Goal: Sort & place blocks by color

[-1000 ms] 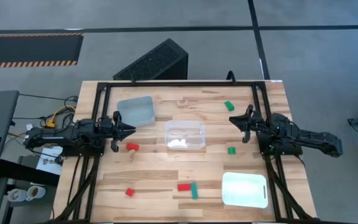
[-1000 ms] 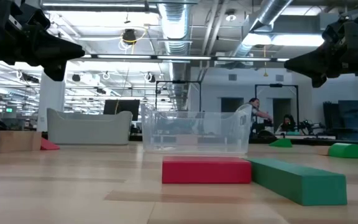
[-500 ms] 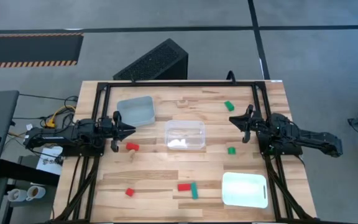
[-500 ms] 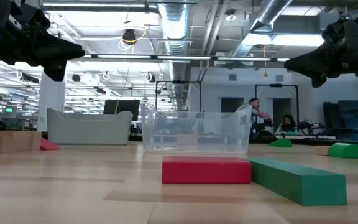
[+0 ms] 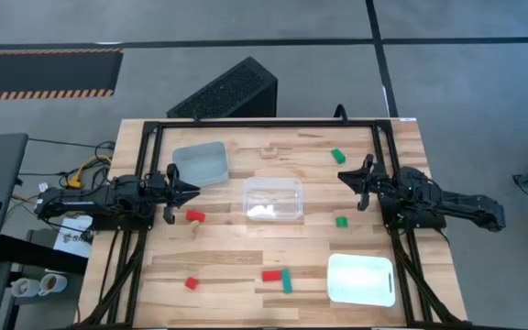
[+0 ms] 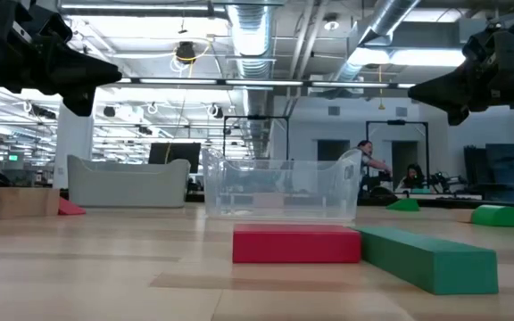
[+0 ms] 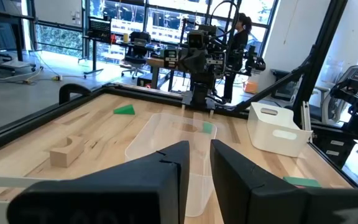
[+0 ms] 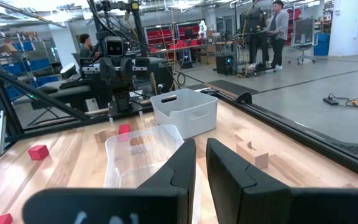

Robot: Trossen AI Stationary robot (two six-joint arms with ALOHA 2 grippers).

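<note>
Small blocks lie scattered on the wooden table. Red ones: a block [image 5: 194,217] near my left gripper, a cube [image 5: 191,283], and a bar [image 5: 270,275] touching a green bar [image 5: 286,280]. Green blocks lie at the far right [image 5: 337,157] and at mid right [image 5: 342,221]. A pale wood block [image 5: 269,152] rests near the far edge. My left gripper [image 5: 193,191] hovers slightly open above the table's left side, beside the grey tray. My right gripper [image 5: 341,177] hovers slightly open at the right. Each points at the clear tray [image 5: 273,199].
Three trays stand on the table: a grey one [image 5: 200,163] at far left, a clear one in the middle with nothing inside, and a white one [image 5: 361,279] at near right. A black frame [image 5: 264,123] borders the far edge. People stand in the room beyond.
</note>
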